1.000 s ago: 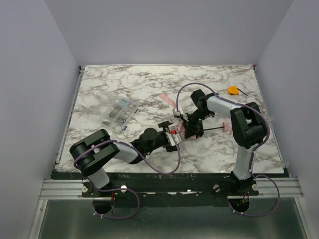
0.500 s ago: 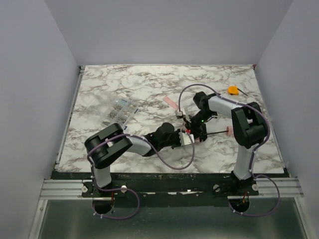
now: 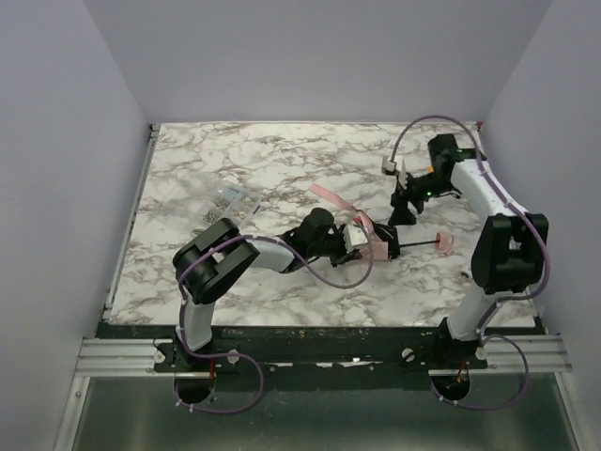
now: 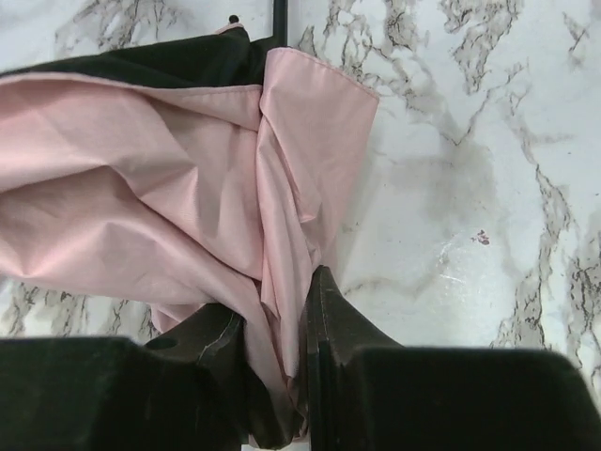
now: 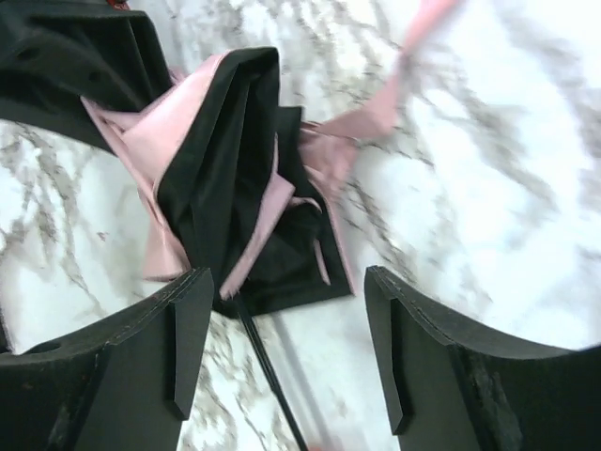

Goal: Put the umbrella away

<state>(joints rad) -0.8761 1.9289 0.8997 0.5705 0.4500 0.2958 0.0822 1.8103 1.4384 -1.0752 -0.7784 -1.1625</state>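
Currently my left pincer (image 4: 282,315) was clenched on a fold of the pale pink, thin-fabric compact folding umbrella (image 4: 141,188), with the cloth gathered between the two black fingers (image 4: 329,319). My right pincer (image 5: 285,282) was released: its jaws stood wide above the bundle with nothing between them.

The umbrella lay on the white marble-patterned table (image 3: 263,160), right of centre. Its canopy was crumpled, black lining showing among the pink panels. The slim dark metal shaft (image 3: 418,246) ran out to the right and ended in the small pink handle (image 3: 443,243). The loose pink strap (image 3: 329,195) trailed up and to the left.

Handling, as judged:
- The canopy is light, limp and probably slippery. A pinch on cloth alone would drag folds, not the whole item.
- The shaft and handle are the stiff parts. Grip there to carry or collapse it.
- The ribs could bend under a hard squeeze.

Compared with one second earlier:
- The left pincer, then wide and just short of the bundle, had closed on the fabric.
- The right pincer had left the canopy and risen toward the far right.
- The bundle and handle had shifted slightly right.
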